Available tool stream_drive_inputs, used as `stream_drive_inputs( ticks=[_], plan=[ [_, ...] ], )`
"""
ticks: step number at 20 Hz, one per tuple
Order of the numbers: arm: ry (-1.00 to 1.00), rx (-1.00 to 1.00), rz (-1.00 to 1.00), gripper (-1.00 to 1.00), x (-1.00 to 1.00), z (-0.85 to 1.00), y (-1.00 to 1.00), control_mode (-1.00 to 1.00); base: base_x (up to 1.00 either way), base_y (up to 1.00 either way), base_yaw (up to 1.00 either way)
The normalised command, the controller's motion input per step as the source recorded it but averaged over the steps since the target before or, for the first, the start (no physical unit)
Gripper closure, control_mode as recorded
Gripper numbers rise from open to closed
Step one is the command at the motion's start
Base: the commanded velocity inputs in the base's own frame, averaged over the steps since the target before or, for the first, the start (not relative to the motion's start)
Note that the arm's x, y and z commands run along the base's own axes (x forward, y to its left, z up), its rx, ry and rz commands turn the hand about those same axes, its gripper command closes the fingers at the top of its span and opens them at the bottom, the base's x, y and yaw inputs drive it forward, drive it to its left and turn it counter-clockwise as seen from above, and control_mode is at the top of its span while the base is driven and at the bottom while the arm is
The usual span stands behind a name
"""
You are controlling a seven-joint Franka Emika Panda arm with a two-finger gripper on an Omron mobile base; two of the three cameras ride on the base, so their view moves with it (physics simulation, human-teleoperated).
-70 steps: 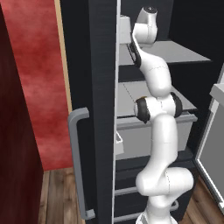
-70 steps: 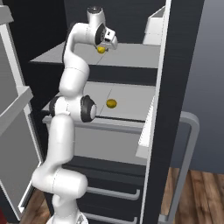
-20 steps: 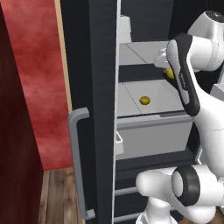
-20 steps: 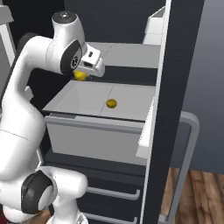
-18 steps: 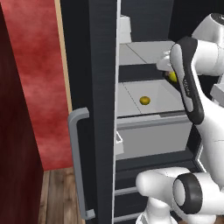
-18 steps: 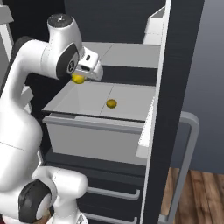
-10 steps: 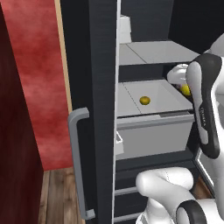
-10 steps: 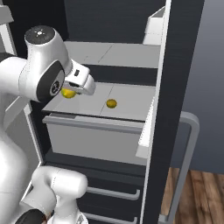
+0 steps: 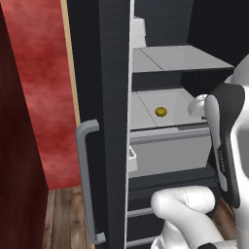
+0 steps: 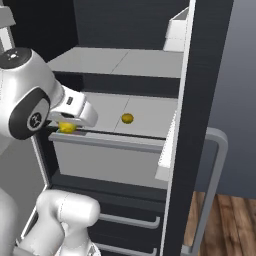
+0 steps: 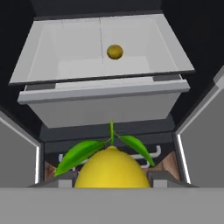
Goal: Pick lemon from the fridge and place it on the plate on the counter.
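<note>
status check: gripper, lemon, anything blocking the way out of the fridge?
Gripper shut on lemon. At fridge drawer front, left side. Mustard ball on shelf, apart. Door close on right.

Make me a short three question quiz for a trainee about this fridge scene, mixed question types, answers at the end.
1. True or false: the lemon sits between the jaws of the gripper.
2. The mustard-yellow ball rests: A) on the light grey shelf above the drawer, B) on the floor, C) in the drawer.
3. Fill in: green ____ sprout from the lemon's top.

Key: 1 true; 2 A; 3 leaves.
</note>
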Motion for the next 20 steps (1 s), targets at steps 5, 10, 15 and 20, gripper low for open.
stream_drive_inputs(
  ticks=[5,10,15,20],
  plan=[
    [0.18,-0.06,0.01,1.00,-0.31,-0.35,0.03,-1.00,0.00,0.00,0.00],
    [0.13,-0.01,0.01,1.00,-0.08,-0.19,0.00,-1.00,0.00,0.00,0.00],
    [0.00,0.00,0.00,1.00,-0.02,0.00,0.03,-1.00,0.00,0.00,0.00],
    [0.00,0.00,0.00,1.00,-0.33,-0.01,0.00,1.00,-0.13,0.00,0.00]
  ],
)
